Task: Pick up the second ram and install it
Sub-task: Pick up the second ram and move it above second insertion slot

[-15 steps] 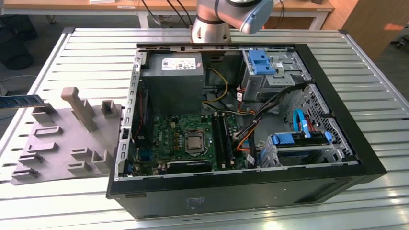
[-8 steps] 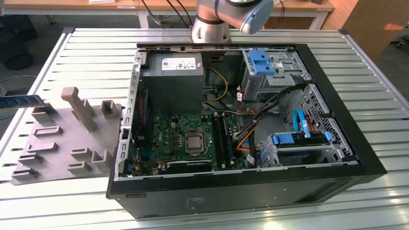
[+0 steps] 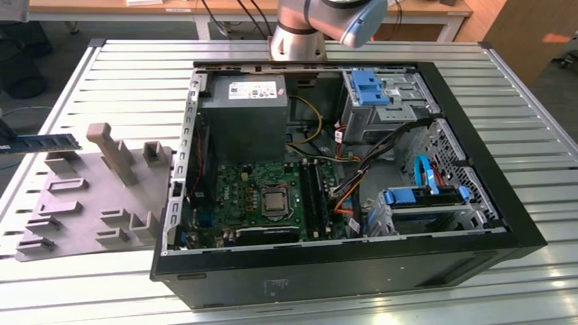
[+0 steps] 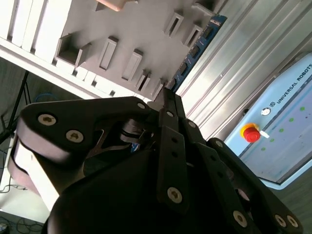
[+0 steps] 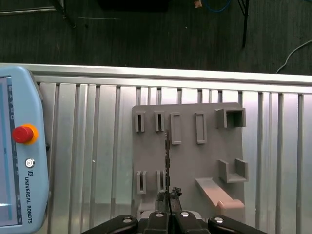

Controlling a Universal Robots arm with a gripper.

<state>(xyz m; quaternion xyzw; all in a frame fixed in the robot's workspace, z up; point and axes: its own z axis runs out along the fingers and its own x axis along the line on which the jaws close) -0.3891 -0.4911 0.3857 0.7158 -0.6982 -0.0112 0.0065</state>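
gripper (image 5: 168, 192) pinched on the second ram (image 5: 167, 156), edge-on in first wrist view, broadside in exterior view

I am looking at a ribbed aluminium table (image 3: 99, 291) that takes up most of the exterior view, its long slats (image 5: 97, 146) catching a pale, even sheen that shows in both wrist views. Past its far edge stands a wooden-topped workbench (image 3: 118, 8) on a white frame, with grey floor (image 3: 135, 32) beneath it and a wooden cabinet (image 3: 524, 34) at the exterior view's right. In the first wrist view the floor beyond the table is dark and matte, with a blue cable (image 5: 217, 6) and a pale cable (image 5: 295, 51) lying on it.
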